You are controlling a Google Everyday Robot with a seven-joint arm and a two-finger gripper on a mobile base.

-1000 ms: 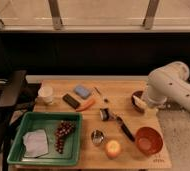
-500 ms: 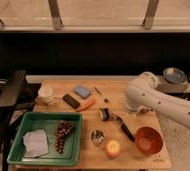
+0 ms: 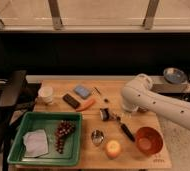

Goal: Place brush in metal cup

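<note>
The gripper (image 3: 124, 111), grip state impossible to tell, sits over the long black-handled dish brush (image 3: 125, 130), two o'clock from the small shiny steel cup (image 3: 97, 136). An off-centre grasp could swing the handle and topple the cup.

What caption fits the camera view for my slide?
Arm's gripper poised by the brush on the wooden table; metal cup stands near the green tray.
</note>
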